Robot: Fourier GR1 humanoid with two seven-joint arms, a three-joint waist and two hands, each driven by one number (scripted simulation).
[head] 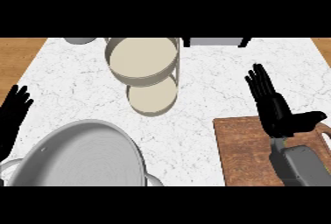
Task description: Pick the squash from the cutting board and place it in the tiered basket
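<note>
The tiered basket (143,75) stands at the counter's far middle, a wide cream upper tier above a smaller lower tier (153,99). A brown wooden cutting board (244,151) lies at the lower right. My right hand (279,114) hovers open over the board's far right part, fingers straight and pointing away, thumb out to the right. No squash shows plainly. A pale tan curved edge (325,132) peeks out by the thumb at the view's right edge, and I cannot tell what it is. My left hand (13,114) rests open at the left edge, fingers up.
A large grey metal pan (81,159) with side handles fills the lower left. A grey rounded object (81,40) and a dark-framed item (216,42) sit along the far edge. White marble counter (200,92) lies between the board and the basket.
</note>
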